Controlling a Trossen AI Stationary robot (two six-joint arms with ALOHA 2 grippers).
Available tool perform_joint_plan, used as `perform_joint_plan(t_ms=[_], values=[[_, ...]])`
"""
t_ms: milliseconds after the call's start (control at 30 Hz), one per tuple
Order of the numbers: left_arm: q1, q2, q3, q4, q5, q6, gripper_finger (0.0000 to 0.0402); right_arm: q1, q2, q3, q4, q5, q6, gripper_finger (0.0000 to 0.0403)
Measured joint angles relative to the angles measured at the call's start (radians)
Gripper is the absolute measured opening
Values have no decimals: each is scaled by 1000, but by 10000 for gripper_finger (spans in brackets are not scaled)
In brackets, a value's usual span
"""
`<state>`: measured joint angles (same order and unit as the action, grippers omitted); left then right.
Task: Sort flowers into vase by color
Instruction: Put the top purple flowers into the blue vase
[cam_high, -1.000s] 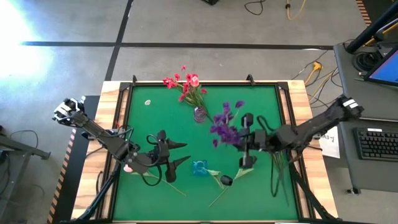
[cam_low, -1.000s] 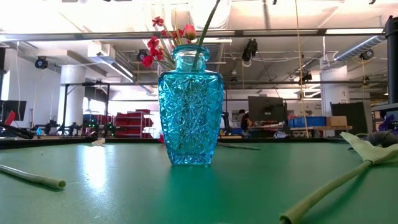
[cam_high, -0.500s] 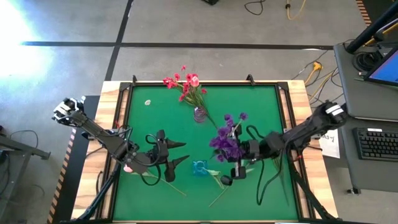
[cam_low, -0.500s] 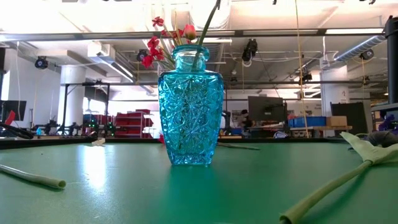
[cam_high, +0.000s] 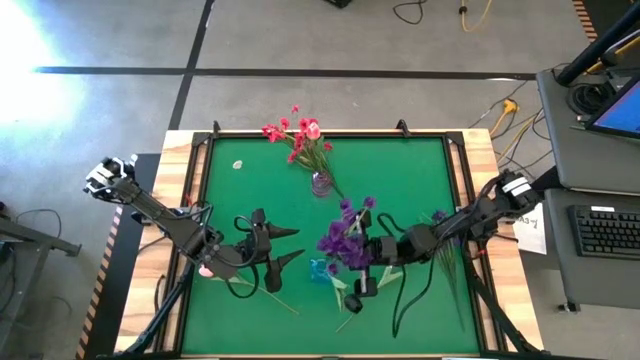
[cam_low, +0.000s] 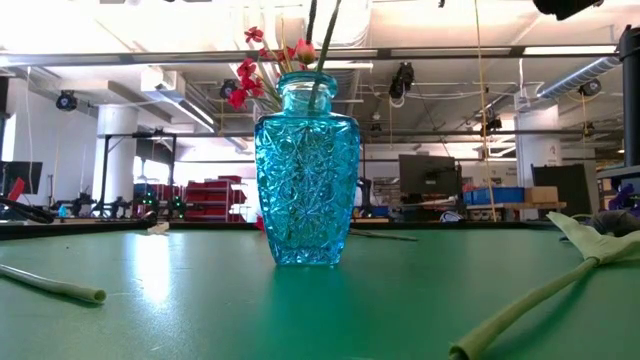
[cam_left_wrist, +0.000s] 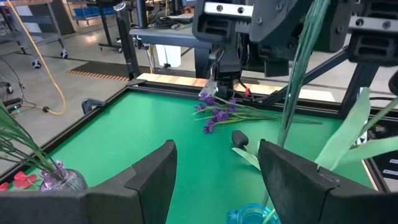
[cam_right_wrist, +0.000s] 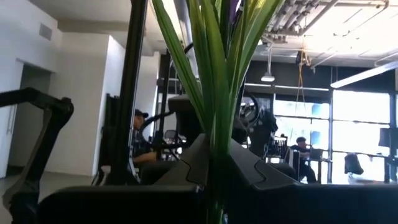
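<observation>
My right gripper (cam_high: 371, 250) is shut on a purple flower spray (cam_high: 342, 238) and holds it just right of the blue glass vase (cam_high: 320, 268), which stands on the green mat. In the low view, two green stems (cam_low: 318, 28) show above the blue vase's (cam_low: 305, 170) mouth. My left gripper (cam_high: 284, 246) waits open to the left of the vase. A small clear vase (cam_high: 321, 183) farther back holds the red flowers (cam_high: 295, 133). More purple sprays (cam_left_wrist: 217, 112) lie flat on the mat. My right gripper pinches the purple spray's green stems and leaves (cam_right_wrist: 214, 106) between its two fingers (cam_right_wrist: 186, 168). The fingers come level from the table's right and lie across the stems. The spray stands upright and is lifted, with its blooms above the fingers. Its lower end is hidden.
A loose stem with a leaf (cam_low: 540, 295) lies on the mat near the vase's right, beside a dark bud (cam_high: 363, 290). Another stem end (cam_low: 55, 283) lies to the left. A pale pink bud (cam_high: 205, 268) shows beneath the left arm. The mat has a raised black rim (cam_high: 330, 137).
My right gripper has moved toward the table's left and near edge, carrying the purple spray from the mat's right half to beside the blue vase. In the low view a second stem has come into sight above the vase's mouth. The left arm has kept still.
</observation>
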<state>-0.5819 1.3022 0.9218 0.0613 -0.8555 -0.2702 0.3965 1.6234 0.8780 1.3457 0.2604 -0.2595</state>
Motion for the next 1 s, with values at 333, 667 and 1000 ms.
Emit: perform_joint_plan(t_ms=[333,667,1000], values=[[0,0,0,-6,0,0,213,-43,43,-2,-27,2,107,18],[0,0,0,-11,0,0,213,-63,42,-3,-99,1,164,21],[0,0,0,-17,0,0,213,-64,42,-3,-138,1,182,28]])
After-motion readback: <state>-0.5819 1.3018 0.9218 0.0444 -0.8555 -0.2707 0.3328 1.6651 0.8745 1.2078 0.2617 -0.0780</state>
